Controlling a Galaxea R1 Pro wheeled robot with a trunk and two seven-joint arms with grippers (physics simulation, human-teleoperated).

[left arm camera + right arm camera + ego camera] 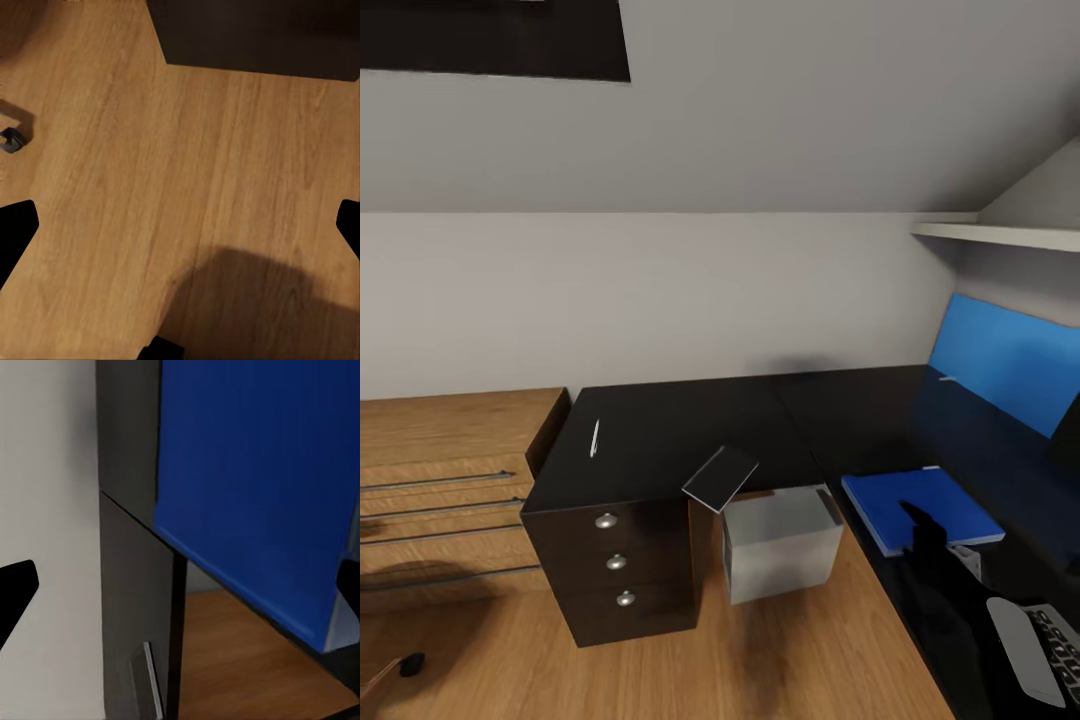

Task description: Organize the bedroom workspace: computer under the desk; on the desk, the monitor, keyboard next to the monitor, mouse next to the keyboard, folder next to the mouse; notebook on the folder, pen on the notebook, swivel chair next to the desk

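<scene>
Black desk point(690, 425) runs along the wall and turns a corner down the right side of the head view, where its edge cuts off. At the lower right corner a keyboard point(1060, 650) and the pale object beside it are only partly in frame, and the dark shape at the far right edge is too cropped to name. A blue panel point(1000, 365) leans against the wall above the desk; what it belongs to is hard to tell.

A blue folder point(920, 508) lies flat on the right wing of the desk, with the right gripper point(925, 525) dark above its near edge. A pen point(595, 438) lies on the left part of the desktop, and a dark notebook point(720, 478) sits tilted, overhanging the front edge. A grey computer point(780, 545) stands on the floor point(150, 187) under the desk, beside the drawers point(615, 560).

In the right wrist view the fingers point(15, 592) stand wide apart at the picture's edges, the folder point(255, 487) between them, gripping nothing. The left gripper's fingers point(15, 225) are likewise spread wide over bare wooden floor, holding nothing; a small grey item near one edge is too small to identify.
</scene>
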